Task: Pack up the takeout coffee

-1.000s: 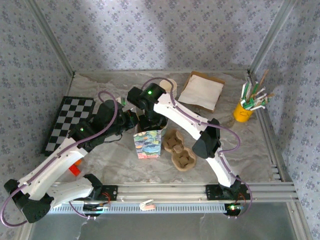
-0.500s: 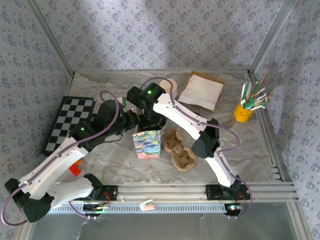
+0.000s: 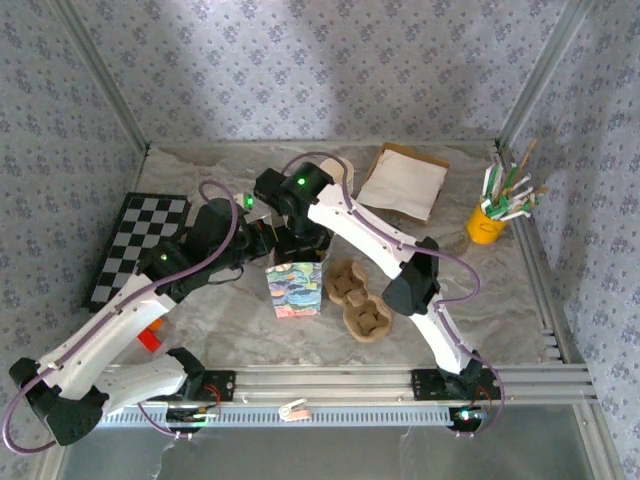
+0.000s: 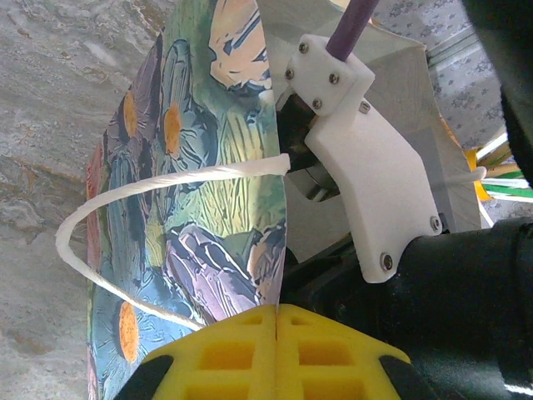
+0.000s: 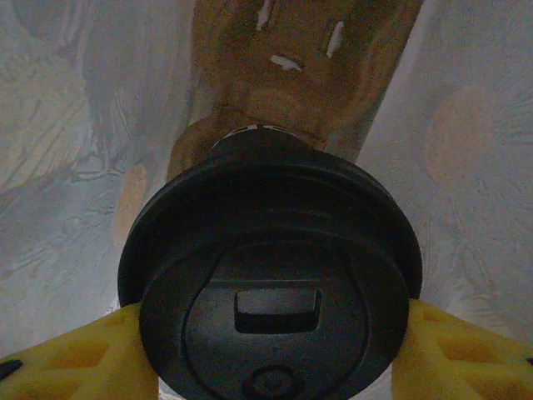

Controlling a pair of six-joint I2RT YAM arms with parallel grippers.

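Coffee cup (image 5: 271, 283) seen mid-frame inside floral bag (image 4: 200, 192), clamped at lid sides by right claw (image 5: 266, 350). Thin bag edge pinched by left claw (image 4: 276, 346). Cup judged light, crushable, spill-prone; best gripped just below lid.

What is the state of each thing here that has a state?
paper bag, upright, mouth open
coffee cup, lid on, inside the bag, gripped
left gripper, shut on the bag's edge
right gripper, shut on the coffee cup
cup carrier, lying flat, wells empty
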